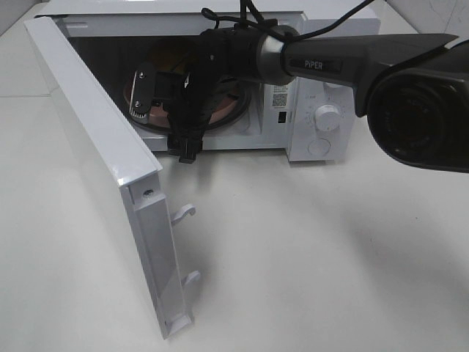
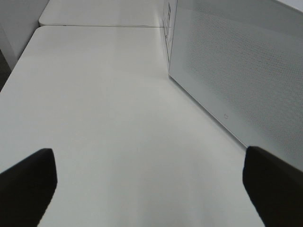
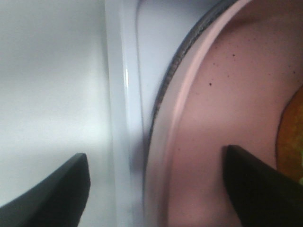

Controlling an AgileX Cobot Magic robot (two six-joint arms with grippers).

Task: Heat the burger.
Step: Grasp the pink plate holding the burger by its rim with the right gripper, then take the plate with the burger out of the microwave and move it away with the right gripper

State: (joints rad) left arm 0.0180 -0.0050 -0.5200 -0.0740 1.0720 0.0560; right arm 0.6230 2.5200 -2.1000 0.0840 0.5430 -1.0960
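Inside the microwave [image 1: 322,117], whose door [image 1: 95,125] stands wide open, the burger [image 3: 291,135] sits on a pink plate [image 3: 222,94]. The right gripper [image 3: 156,189] reaches into the microwave's cavity, its 2 fingers spread apart with the plate's rim between them, not clamped on it. Beside the microwave's door, the left gripper [image 2: 151,189] hangs over the table [image 2: 109,118], spread wide and empty.

The right arm [image 1: 315,66] stretches in from the right, past the middle of the high view. The right gripper [image 3: 156,189] at its end has its jaws well apart, clamped on nothing. The left gripper [image 2: 149,189] has its jaws spread wide, holding nothing.
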